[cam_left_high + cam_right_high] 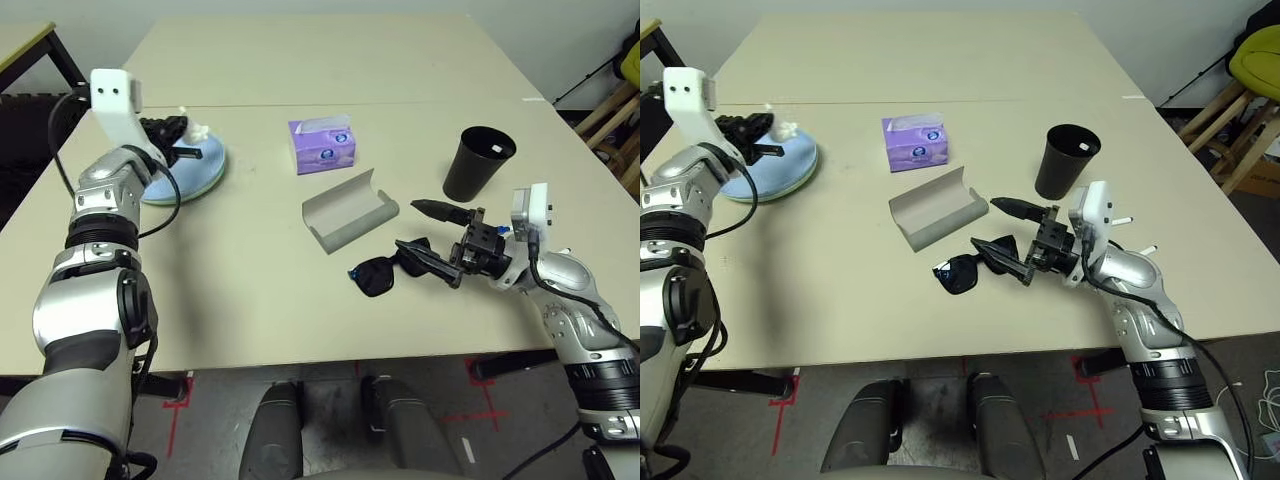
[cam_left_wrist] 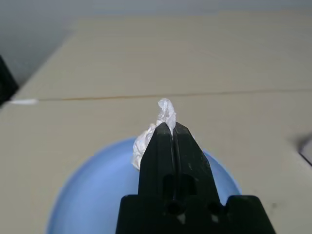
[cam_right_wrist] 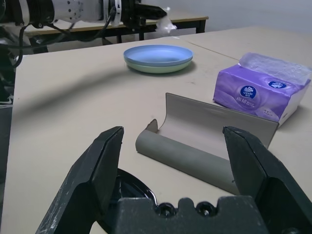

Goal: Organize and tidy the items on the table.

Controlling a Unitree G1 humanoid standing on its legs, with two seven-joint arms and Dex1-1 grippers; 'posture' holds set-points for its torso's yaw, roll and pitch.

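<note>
My left gripper (image 1: 183,131) is shut on the crumpled white tissue (image 2: 158,127), held well above the light blue plate (image 1: 190,168), which is stacked on a pale green one (image 3: 158,66) at the table's far left. My right gripper (image 1: 410,226) stands open just right of the black sunglasses (image 1: 376,276), with its lower finger well above the right lens. The grey glasses case (image 1: 350,210) lies open at mid-table. The purple tissue box (image 1: 322,145) sits behind the case. The black cup (image 1: 477,163) stands upright behind my right gripper.
The beige table (image 1: 250,290) joins a second table (image 1: 320,60) at the back. A wooden stool (image 1: 1240,130) and a yellow object (image 1: 1258,50) stand off the right edge. Bare tabletop spreads across the front left.
</note>
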